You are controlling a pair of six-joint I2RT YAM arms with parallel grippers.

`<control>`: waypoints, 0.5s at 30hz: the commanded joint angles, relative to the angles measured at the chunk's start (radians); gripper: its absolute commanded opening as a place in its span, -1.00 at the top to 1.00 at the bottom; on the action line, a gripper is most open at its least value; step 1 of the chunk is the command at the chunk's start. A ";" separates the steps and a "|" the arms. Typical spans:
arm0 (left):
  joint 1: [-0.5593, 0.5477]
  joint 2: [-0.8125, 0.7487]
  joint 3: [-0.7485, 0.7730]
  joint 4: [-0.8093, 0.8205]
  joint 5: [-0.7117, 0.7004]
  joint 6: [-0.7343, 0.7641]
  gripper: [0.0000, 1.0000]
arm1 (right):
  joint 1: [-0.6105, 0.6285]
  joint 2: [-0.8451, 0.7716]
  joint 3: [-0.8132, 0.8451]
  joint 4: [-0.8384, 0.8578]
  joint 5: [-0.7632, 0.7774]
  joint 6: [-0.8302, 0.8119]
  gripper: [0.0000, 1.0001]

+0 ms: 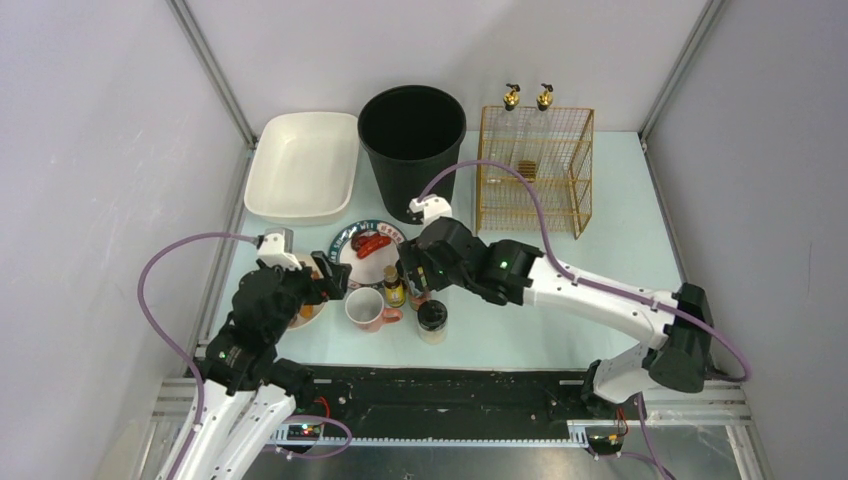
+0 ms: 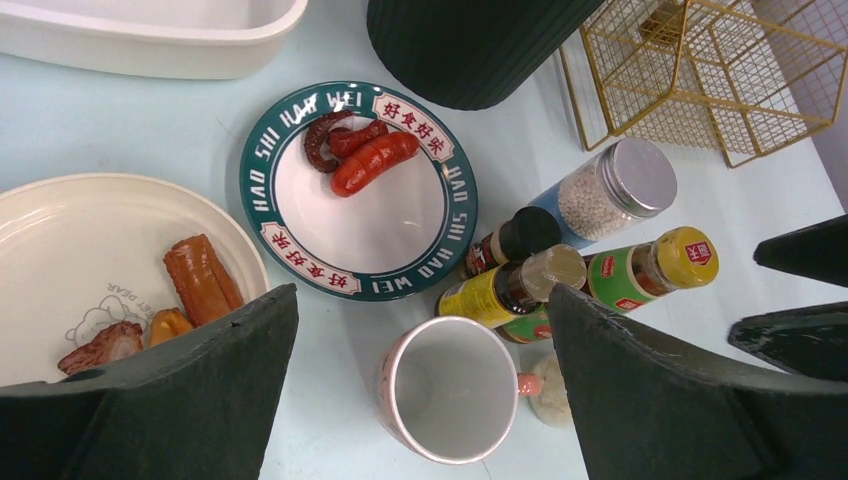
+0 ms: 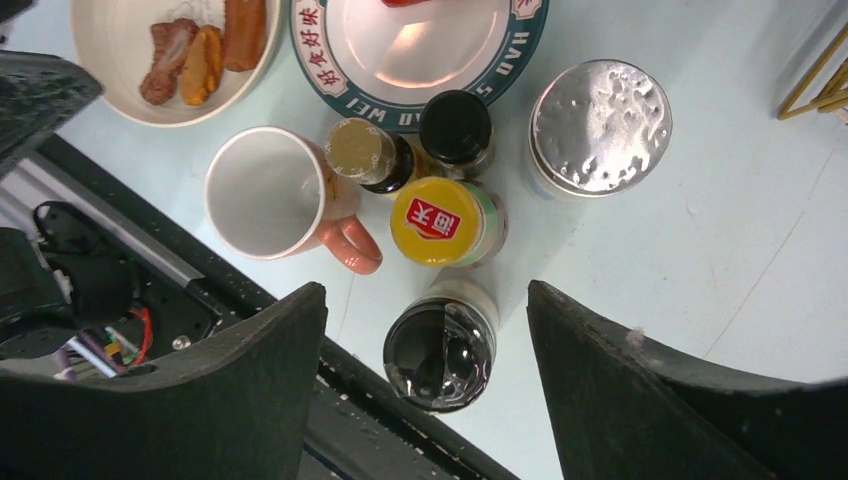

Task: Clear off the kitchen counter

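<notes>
Counter (image 1: 620, 285) fills the middle of the top view, beyond the arm bases, with grey walls on three sides; its long axis runs left to right, parallel to the black rail (image 1: 450, 395) at its near edge. At the back stand a white tray (image 1: 302, 165), a black bin (image 1: 412, 135) and a gold wire basket (image 1: 535, 165). Near the front left, a green-rimmed plate (image 2: 455, 200) reads "HAO SHI HAO WEI" on its rim, with Chinese characters in white panels; sausages (image 2: 365, 160) lie on it. Beside it a cream plate (image 2: 60, 250) with fried pieces (image 2: 200, 275) carries small print ending in "PEAR". A mug (image 2: 450, 390), mouth up, stands just beside a cluster of bottles (image 2: 520, 285); one has a yellow lid (image 3: 435, 222) with a red label, its characters too small to read. Left gripper (image 2: 420, 300) hovers over the mug and plates, jaws spread wide, holding nothing. Right gripper (image 3: 425, 295) hangs over a black-lidded jar (image 3: 440, 355), jaws spread to either side of it, not touching
</notes>
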 commanded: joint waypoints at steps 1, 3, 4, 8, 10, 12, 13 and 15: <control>-0.005 -0.026 0.013 -0.002 -0.052 -0.014 -0.97 | 0.021 0.065 0.090 -0.038 0.098 -0.025 -0.52; -0.005 -0.028 0.013 -0.001 -0.053 -0.015 -0.97 | 0.027 0.098 0.120 -0.056 0.116 -0.029 -0.44; -0.005 -0.028 0.013 -0.002 -0.053 -0.016 -0.97 | 0.031 0.119 0.136 -0.060 0.125 -0.030 -0.41; -0.006 -0.023 0.012 -0.003 -0.050 -0.015 -0.97 | 0.041 0.163 0.167 -0.066 0.137 -0.039 -0.32; -0.005 -0.021 0.014 -0.004 -0.048 -0.015 -0.97 | 0.045 0.178 0.177 -0.068 0.147 -0.041 -0.28; -0.004 -0.020 0.014 -0.003 -0.046 -0.016 -0.97 | 0.047 0.190 0.186 -0.072 0.161 -0.043 -0.25; -0.005 -0.020 0.014 -0.002 -0.045 -0.016 -0.97 | 0.048 0.197 0.187 -0.074 0.164 -0.044 -0.22; -0.005 -0.018 0.014 -0.003 -0.042 -0.015 -0.97 | 0.047 0.211 0.195 -0.083 0.171 -0.044 -0.17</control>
